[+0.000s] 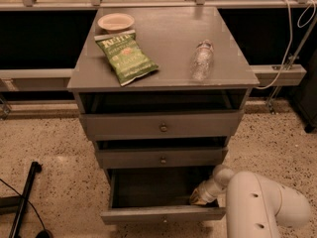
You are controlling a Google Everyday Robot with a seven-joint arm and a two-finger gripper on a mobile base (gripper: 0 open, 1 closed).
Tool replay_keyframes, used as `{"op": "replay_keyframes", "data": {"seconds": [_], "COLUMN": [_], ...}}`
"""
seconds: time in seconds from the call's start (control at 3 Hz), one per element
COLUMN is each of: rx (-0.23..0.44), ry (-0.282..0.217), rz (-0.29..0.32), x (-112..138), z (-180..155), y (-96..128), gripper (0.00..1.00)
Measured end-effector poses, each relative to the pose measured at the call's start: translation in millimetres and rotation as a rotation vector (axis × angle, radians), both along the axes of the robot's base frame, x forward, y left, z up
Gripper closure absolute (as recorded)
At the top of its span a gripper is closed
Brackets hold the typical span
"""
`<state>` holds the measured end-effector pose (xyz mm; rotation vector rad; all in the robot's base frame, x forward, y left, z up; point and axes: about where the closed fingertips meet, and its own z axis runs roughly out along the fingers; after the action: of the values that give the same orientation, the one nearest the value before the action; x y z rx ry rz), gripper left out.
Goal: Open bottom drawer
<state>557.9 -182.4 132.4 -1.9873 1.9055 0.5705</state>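
Bottom drawer (163,214) stands extended, lowest of three fronts.
Claw (200,198) sits inside its right front corner; whether it is open or closed cannot be told. Drawer is judged rigid, light, free-sliding: take hold behind the front panel.

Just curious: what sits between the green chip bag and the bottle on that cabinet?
Nothing: the camera view shows bare cabinet top between chip bag and bottle. The gripper is low in the open bottom drawer.
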Motion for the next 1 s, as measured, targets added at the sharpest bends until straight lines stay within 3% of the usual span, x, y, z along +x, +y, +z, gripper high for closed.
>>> {"op": "replay_keyframes", "data": {"seconds": [0.33,1.0], "rx": [0.022,0.096], "ry": [0.074,0.203], "rz": [0.065,0.130], "x": [-20,-81], "z": [-11,34], "y": [14,29], "gripper": [1.00,1.00]}}
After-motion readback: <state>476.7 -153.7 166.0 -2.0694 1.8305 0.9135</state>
